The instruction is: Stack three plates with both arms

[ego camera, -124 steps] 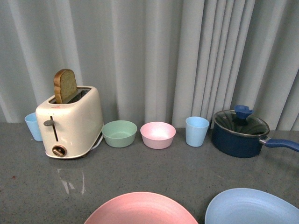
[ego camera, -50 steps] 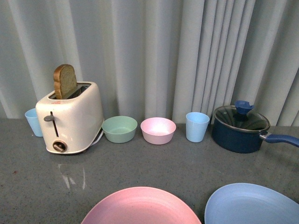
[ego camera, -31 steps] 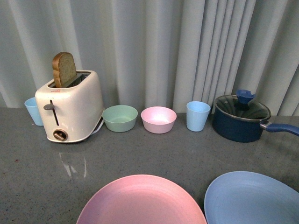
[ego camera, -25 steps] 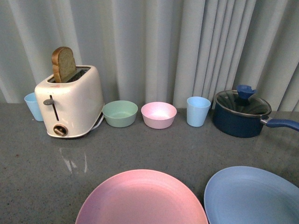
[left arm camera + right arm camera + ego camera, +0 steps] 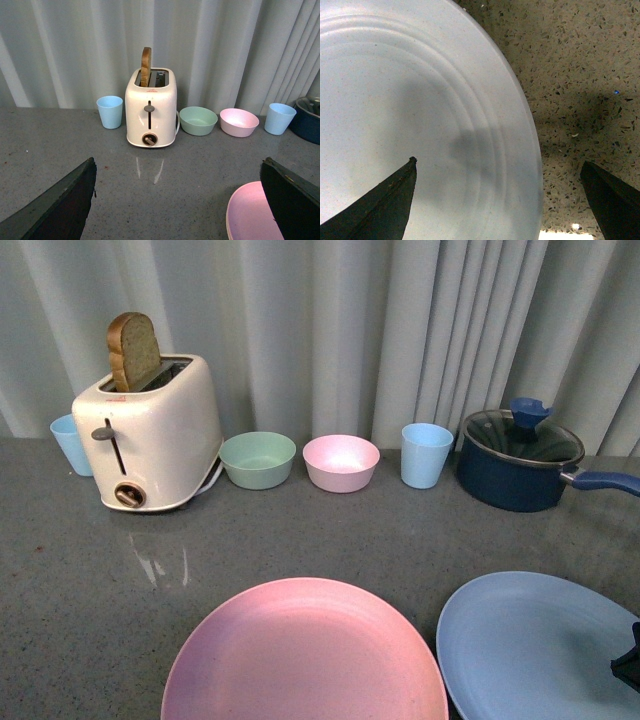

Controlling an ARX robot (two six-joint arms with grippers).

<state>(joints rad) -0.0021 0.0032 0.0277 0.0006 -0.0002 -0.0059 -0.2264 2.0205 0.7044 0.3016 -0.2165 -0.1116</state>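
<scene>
1. Pink plate sits at 6 o'clock in the front view, close to the robot. It is big, round and flat, with a dull pink face and soft rings near its rim. Its near edge is cut off by the picture.
2. The left gripper has its two black fingers spread far apart, and nothing is between them. It hangs above the gray table, and the pink plate is by one of its fingers.
3. The light blue plate lies at 4 o'clock, just beside the pink one. The two plates touch. It is also big and round, with soft rings.
4. The right gripper is spread wide too. One finger is over the blue plate and the other is over the table, so the rim runs between them. I cannot tell if it touches the plate.
5. Far back, from 10 o'clock to 2 o'clock, things stand in a row by the curtain: a small blue cup, a cream toaster with bread sticking up, a green bowl, a pink bowl, another blue cup and a dark blue pot with a glass lid.
</scene>
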